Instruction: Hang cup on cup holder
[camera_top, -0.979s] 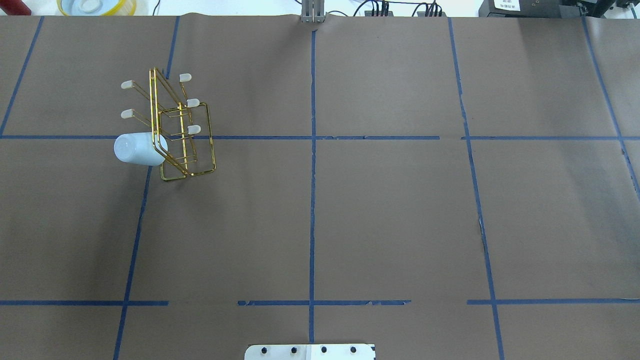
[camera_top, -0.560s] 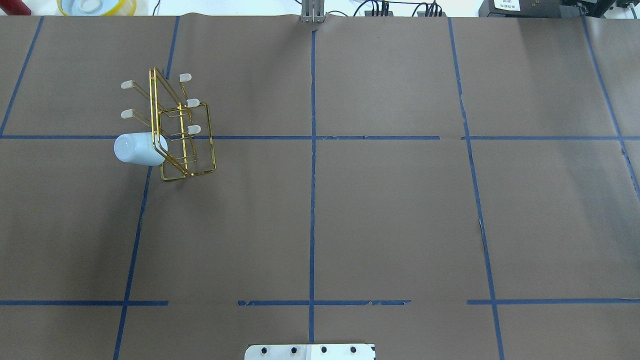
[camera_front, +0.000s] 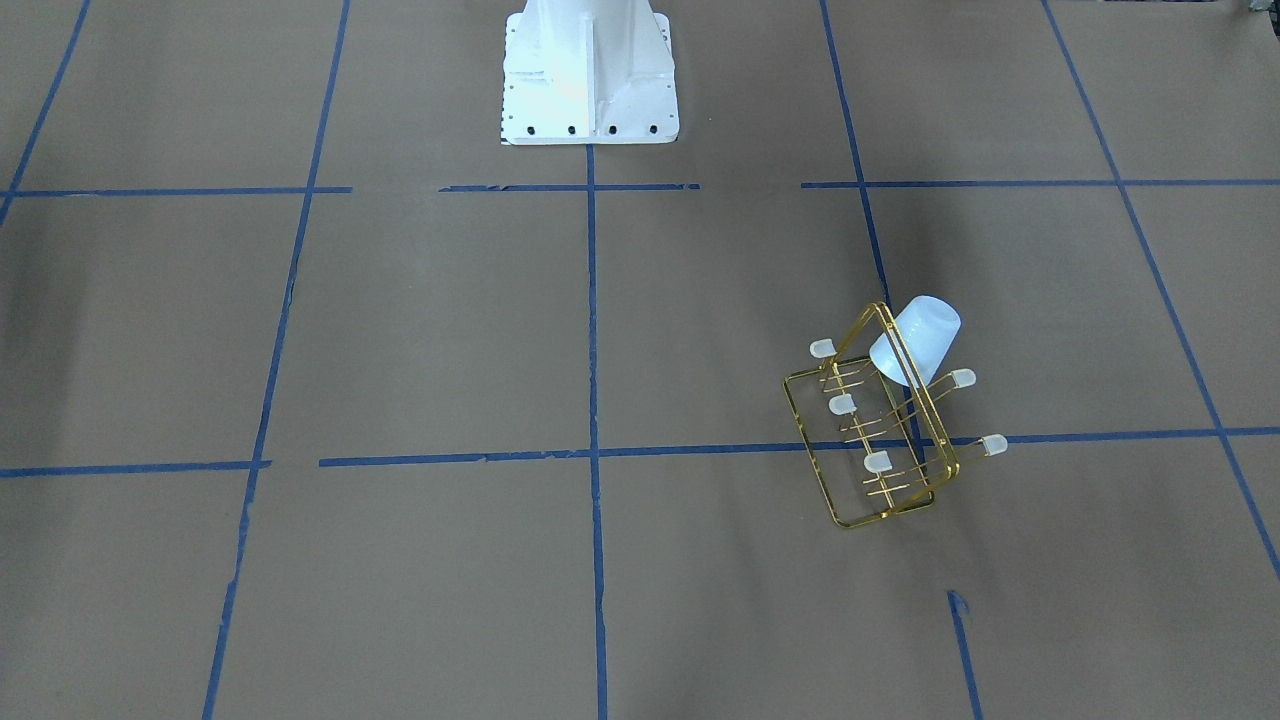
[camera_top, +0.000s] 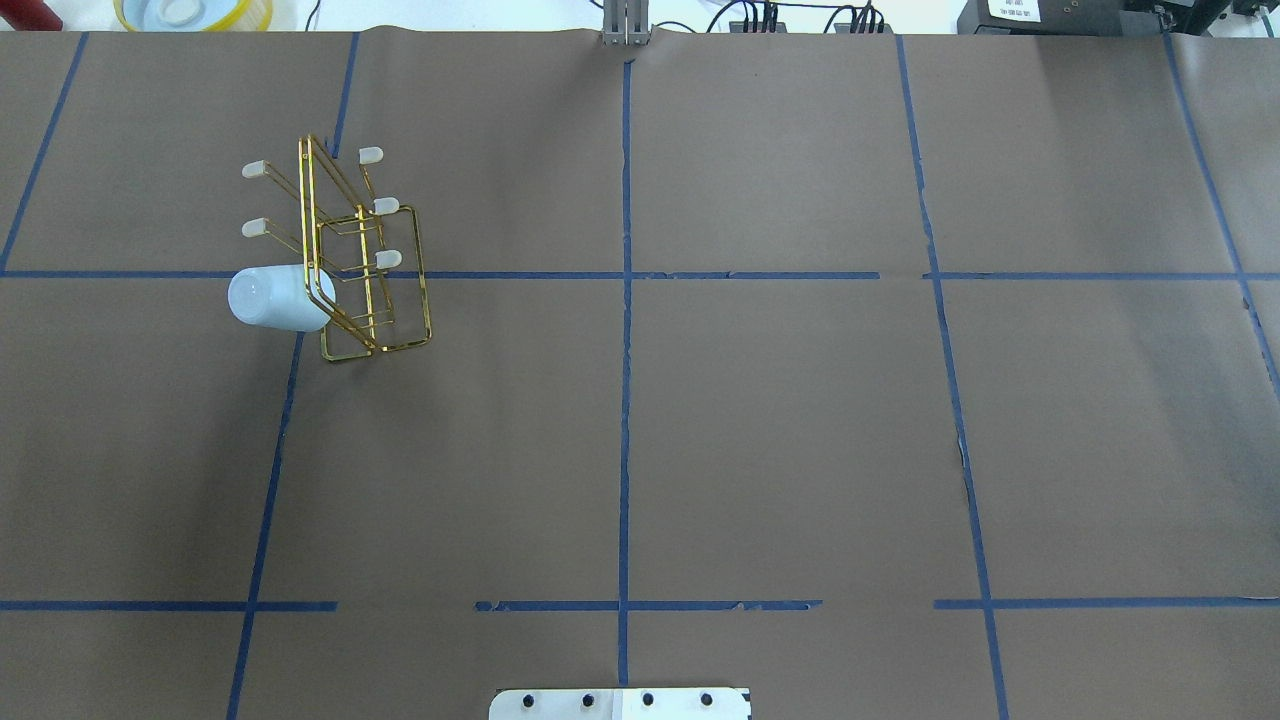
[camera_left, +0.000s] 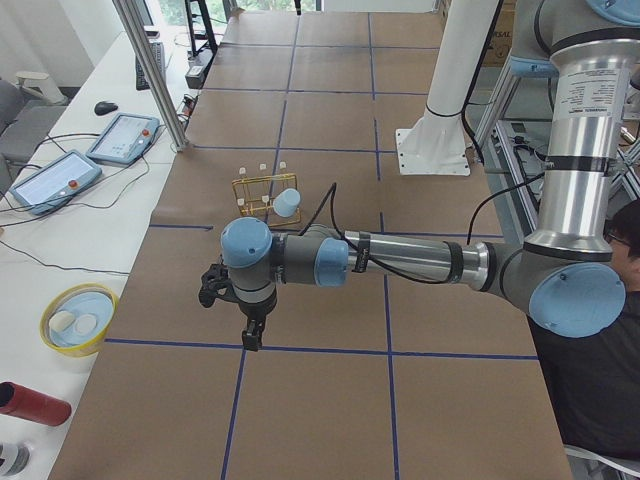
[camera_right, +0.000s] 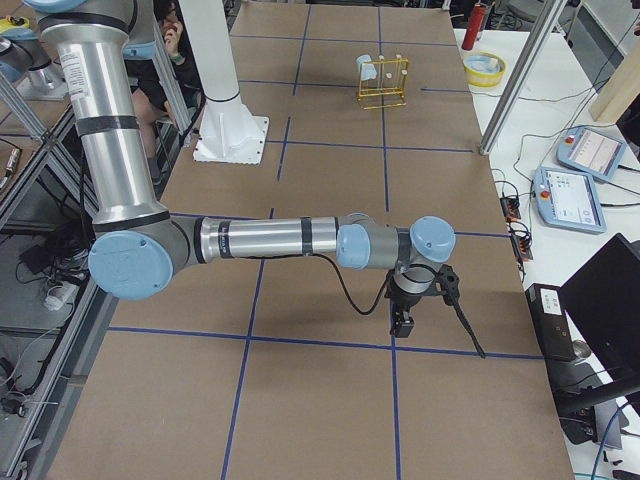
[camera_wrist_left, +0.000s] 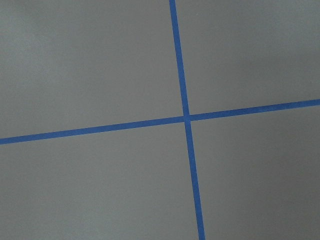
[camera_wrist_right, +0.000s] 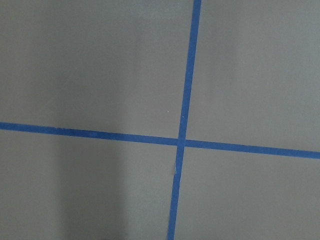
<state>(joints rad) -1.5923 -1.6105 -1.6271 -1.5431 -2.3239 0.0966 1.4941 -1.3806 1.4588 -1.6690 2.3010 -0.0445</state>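
We locate the small pale blue-white plastic cup (camera_top: 275, 297) seated mouth-first over one prong of the gold wire cup holder (camera_top: 388, 259), with its closed base tilted up and outward. The holder stands on the brown paper-covered surface (camera_top: 800, 450), in the robot's left half, and shows five bare capped prongs. The left gripper (camera_left: 250, 338) and right gripper (camera_right: 402, 322) hang well apart from it. We cannot tell whether their fingers are apart or together.

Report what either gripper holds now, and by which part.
Nothing is held: the cup hangs on a prong of the cup holder, far from the left gripper and the right gripper.
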